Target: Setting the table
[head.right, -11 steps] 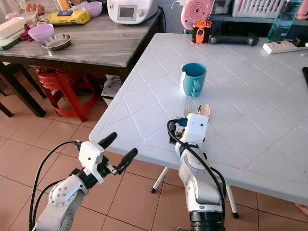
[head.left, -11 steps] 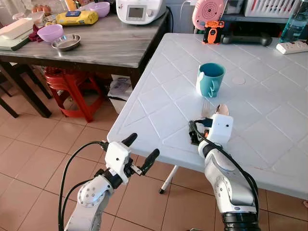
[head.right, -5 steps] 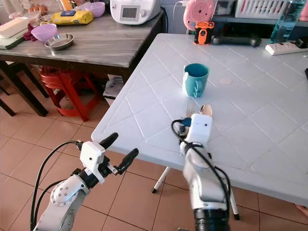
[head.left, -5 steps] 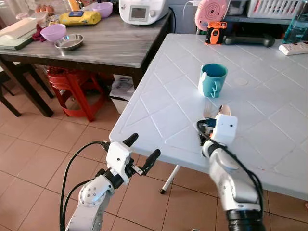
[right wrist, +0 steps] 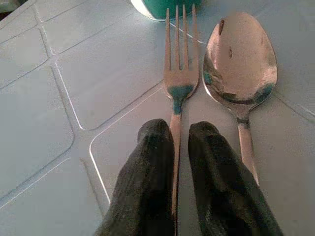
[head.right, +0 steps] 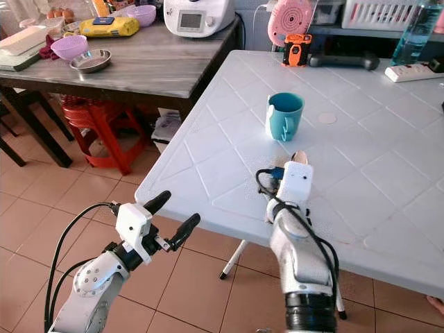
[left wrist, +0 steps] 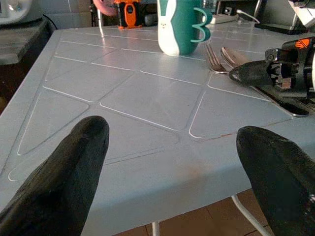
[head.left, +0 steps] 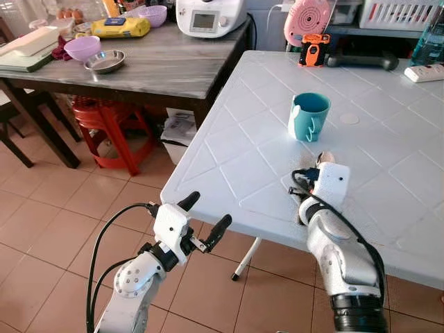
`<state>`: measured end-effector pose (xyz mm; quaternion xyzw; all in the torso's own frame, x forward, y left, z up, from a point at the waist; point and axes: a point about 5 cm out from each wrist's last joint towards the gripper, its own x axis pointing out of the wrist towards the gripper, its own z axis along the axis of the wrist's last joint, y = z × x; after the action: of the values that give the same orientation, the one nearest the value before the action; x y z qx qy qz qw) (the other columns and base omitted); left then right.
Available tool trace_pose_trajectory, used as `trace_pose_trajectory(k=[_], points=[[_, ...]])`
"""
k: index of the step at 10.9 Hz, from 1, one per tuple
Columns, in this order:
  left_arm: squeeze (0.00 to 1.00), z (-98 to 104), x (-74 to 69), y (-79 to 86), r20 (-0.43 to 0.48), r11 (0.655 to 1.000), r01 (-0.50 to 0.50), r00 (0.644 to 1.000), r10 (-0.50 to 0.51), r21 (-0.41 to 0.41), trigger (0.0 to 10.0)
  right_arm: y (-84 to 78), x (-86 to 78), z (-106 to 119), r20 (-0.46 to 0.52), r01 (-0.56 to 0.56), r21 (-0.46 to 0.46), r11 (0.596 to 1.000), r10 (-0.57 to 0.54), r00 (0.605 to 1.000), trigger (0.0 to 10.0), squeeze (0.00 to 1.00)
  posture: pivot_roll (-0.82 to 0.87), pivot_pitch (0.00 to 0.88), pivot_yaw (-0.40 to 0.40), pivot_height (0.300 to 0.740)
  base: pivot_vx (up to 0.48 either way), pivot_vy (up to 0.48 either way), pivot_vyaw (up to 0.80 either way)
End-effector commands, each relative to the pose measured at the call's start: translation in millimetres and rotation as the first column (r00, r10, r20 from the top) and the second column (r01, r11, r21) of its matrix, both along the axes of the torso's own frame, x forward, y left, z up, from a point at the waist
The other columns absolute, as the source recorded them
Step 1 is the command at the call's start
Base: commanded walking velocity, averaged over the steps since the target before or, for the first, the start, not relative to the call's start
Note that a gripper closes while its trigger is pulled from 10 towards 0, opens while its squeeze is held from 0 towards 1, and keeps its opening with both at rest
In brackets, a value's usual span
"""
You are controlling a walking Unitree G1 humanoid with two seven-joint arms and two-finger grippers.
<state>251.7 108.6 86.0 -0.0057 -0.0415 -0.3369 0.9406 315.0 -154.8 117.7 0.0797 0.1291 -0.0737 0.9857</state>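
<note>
The fork (right wrist: pixel 179 73) lay flat on the white plastic table (head.left: pixel 236 146) with its tines toward the teal mug (head.left: pixel 307 116), the spoon (right wrist: pixel 239 59) parallel and just beside it at the fork's 3 o'clock. The right gripper (right wrist: pixel 180 142) rested low on the table with its two fingers nearly closed about the fork handle; whether they pinched it or merely flanked it could not be told.

Compared with the head views of a second before, the whole scene had drifted slightly, consistent with camera motion. The right arm's white wrist housing sat a little nearer the mug than before, covering more of the cutlery, while the mug kept its place on the table. This suggests the fork was being slid or settled into its final position beside the spoon, with release yet to come.

The right wrist view resolved the tines, the spoon bowl and the fingertip gap, mostly hidden behind the wrist housing in the head views. The left wrist view showed the cutlery side-on near the mug. The head views alone gave the wider setting: the left gripper (head.left: pixel 205 220) spread open and empty, off the table's near edge at 7 o'clock from the mug, and a dark wooden table (head.left: pixel 159 62) at 10 o'clock.
</note>
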Motion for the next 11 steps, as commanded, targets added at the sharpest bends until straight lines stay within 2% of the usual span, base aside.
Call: trace_pose_trajectory(k=[1, 7, 9, 10, 11], points=[[0.0, 0, -0.1, 1.2, 0.002, 1.0, 0.014, 1.0, -0.014, 0.022, 10.0, -6.6, -3.5, -17, -0.09, 0.031, 0.014, 0.999, -0.03, 0.996, 0.0, 0.0, -0.14, 0.114, 0.105, 0.74, 0.0, 0.0, 0.0], [0.0, 4, -4.1, -3.4, -0.007, 0.992, 0.127, 0.992, -0.127, -0.01, 10.0, -6.2, -2.9, -19, -0.098, 0.026, 0.032, 0.999, -0.022, 0.995, 0.0, 0.0, -0.15, 0.113, 0.106, 0.74, 0.0, 0.0, 0.0], [0.0, 5, -5.0, -4.1, -0.008, 0.991, 0.136, 0.991, -0.136, -0.013, 10.0, -6.6, -2.8, -19, -0.098, 0.021, 0.035, 0.999, -0.018, 0.995, 0.0, 0.0, -0.15, 0.114, 0.106, 0.74, 0.0, 0.0, 0.0], [0.0, 6, -4.4, -4.6, -0.002, 0.991, 0.131, 0.991, -0.131, -0.012, 10.0, -2.6, -0.3, -10, -0.042, 0.001, 0.029, 1.0, 0.0, 0.999, 0.0, 0.0, -0.15, 0.114, 0.106, 0.74, 0.0, 0.0, 0.0], [0.0, 7, -3.4, -4.3, 0.006, 0.993, 0.119, 0.993, -0.119, -0.01, 10.0, 6.3, 1.4, 12, 0.063, -0.056, -0.015, 0.998, 0.057, 0.996, 0.0, 0.0, -0.15, 0.114, 0.102, 0.74, 0.0, 0.0, 0.0]])
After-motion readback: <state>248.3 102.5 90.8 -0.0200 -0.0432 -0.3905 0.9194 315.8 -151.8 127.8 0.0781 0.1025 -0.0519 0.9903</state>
